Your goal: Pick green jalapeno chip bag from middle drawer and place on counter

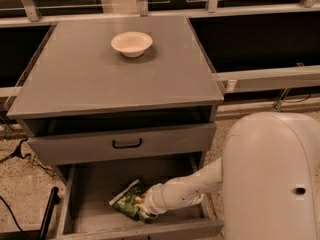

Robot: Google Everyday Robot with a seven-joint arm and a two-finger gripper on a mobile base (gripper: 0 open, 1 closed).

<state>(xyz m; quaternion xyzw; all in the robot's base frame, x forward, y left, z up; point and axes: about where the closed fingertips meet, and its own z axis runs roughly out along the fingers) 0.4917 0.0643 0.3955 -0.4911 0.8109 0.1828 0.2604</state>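
Note:
The green jalapeno chip bag [126,202] lies on the floor of the open middle drawer [87,194], near its front centre. My gripper [143,207] is down inside the drawer at the bag's right edge, touching or overlapping it; my white arm [185,188] reaches in from the right and hides the bag's right part. The counter [90,79] is the grey cabinet top above.
A pale round bowl [131,43] stands on the counter at the back centre. A closed drawer front with a black handle [127,144] sits above the open drawer. My white body [272,179] fills the lower right. Dark cables and a black leg [47,214] are on the floor at left.

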